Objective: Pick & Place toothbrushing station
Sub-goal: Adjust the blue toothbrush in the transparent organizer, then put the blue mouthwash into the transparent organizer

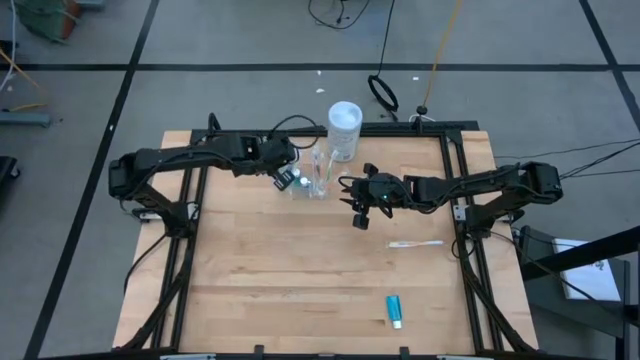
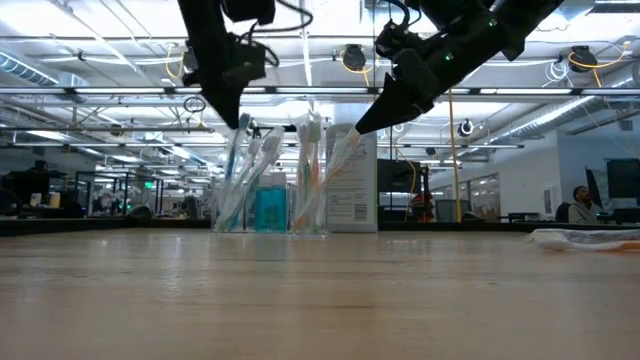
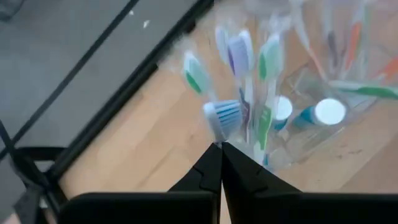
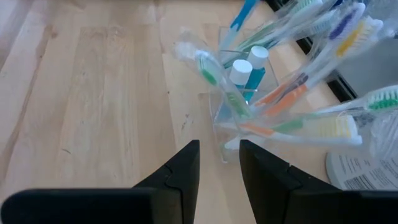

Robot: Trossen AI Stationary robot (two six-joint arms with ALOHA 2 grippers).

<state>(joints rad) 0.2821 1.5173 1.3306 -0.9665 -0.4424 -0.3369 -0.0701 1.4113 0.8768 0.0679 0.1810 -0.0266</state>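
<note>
Grey floor [image 1: 250, 40] crossed by dark lines surrounds the wooden worktop [image 1: 300, 270]; bright ceiling lights [image 2: 120, 20] hang over distant desks.

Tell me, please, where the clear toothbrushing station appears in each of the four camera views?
High view: the toothbrushing station stands at the table's far middle, between both grippers.
Low view: centre, holding upright brushes.
Left wrist view: upper right, beyond the shut fingers.
Right wrist view: upper middle to right.
Shared landmark: the white tub next to it, seen in the high and low views, with its edge in the right wrist view.
</note>
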